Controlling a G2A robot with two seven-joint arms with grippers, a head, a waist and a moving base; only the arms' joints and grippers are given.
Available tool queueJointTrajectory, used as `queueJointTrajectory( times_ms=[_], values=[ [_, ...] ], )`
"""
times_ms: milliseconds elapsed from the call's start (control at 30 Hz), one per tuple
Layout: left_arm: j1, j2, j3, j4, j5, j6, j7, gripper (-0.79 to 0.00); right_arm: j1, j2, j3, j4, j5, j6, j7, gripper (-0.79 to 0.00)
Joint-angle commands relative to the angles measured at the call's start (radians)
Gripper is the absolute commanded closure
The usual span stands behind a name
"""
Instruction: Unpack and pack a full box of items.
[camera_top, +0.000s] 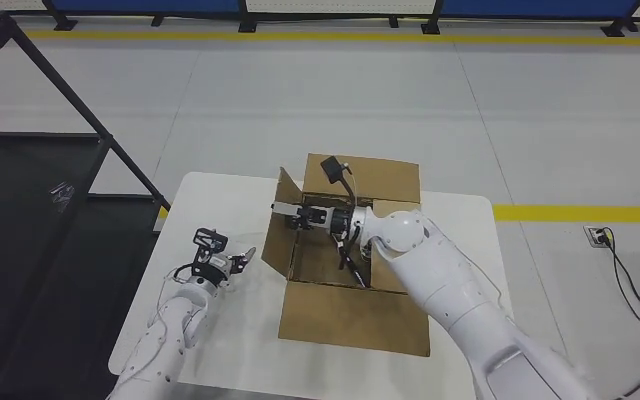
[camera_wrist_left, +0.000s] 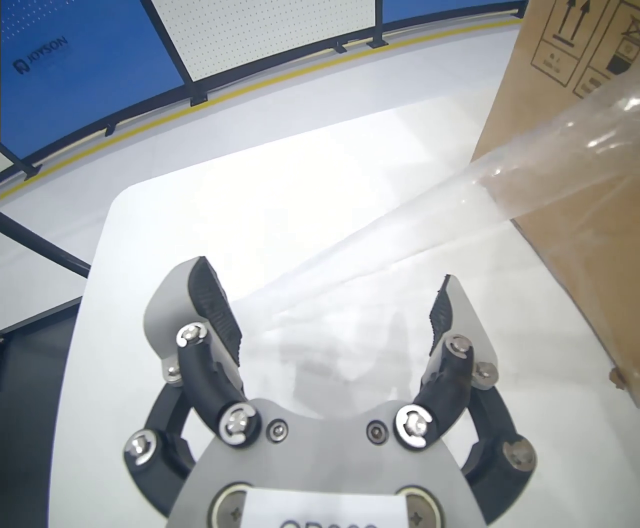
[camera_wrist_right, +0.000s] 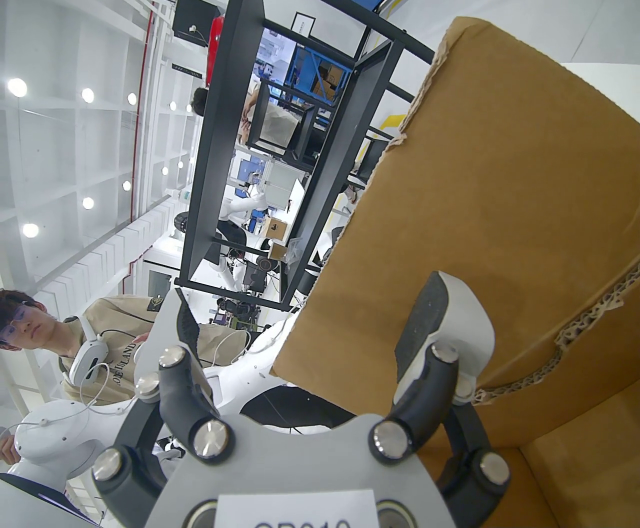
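The brown corrugated cardboard box (camera_top: 350, 320) stands open at the middle of the white round-cornered table (camera_top: 230, 200), with its four top flaps folded outward and its torn, ragged flap edges exposing the fluted core. In the left wrist view the outer wall of the box (camera_wrist_left: 590, 260) carries black-outlined handling symbols, including a pair of upward arrows. The smaller print beside them is too small to make out. A strip of clear plastic film (camera_wrist_left: 450, 200) runs from that wall toward the left gripper (camera_wrist_left: 335, 310). Whether it touches the black ribbed pads (camera_wrist_left: 215, 305) cannot be determined. The left gripper (camera_top: 243, 257) sits over bare table just beside the box's left wall, its fingers spread wide with nothing clamped between them. The right arm extends over the box opening, and the right gripper (camera_top: 298, 213) is at the left-hand flap. In the right wrist view the right gripper (camera_wrist_right: 310, 320) is fully spread and grips nothing. The edge of the flap (camera_wrist_right: 500, 200) lies between its fingers, with one pad (camera_wrist_right: 420, 320) facing the inner cardboard surface and the other outside the flap. A white label on each gripper base is cut off and unreadable.
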Motion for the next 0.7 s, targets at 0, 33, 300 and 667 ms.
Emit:
queueJointTrajectory(
  times_ms=[0, 33, 300, 667],
  values=[
    [-0.026, -0.008, 0.009, 0.047, -0.014, 0.01, 0.022, -0.785, 0.0, 0.0, 0.005, 0.004, -0.002, 0.0, 0.005, -0.785],
    [-0.035, -0.012, 0.012, 0.064, -0.025, 0.016, 0.032, -0.785, -0.001, -0.001, 0.007, 0.006, -0.002, 0.0, 0.01, -0.785],
    [-0.072, -0.031, 0.021, 0.151, -0.071, 0.068, 0.099, -0.785, -0.002, -0.006, 0.016, 0.013, -0.018, 0.015, 0.03, -0.785],
    [-0.09, -0.038, 0.006, 0.203, -0.097, 0.095, 0.127, -0.785, 0.001, -0.016, 0.026, 0.02, -0.035, 0.026, 0.041, -0.785]
  ],
)
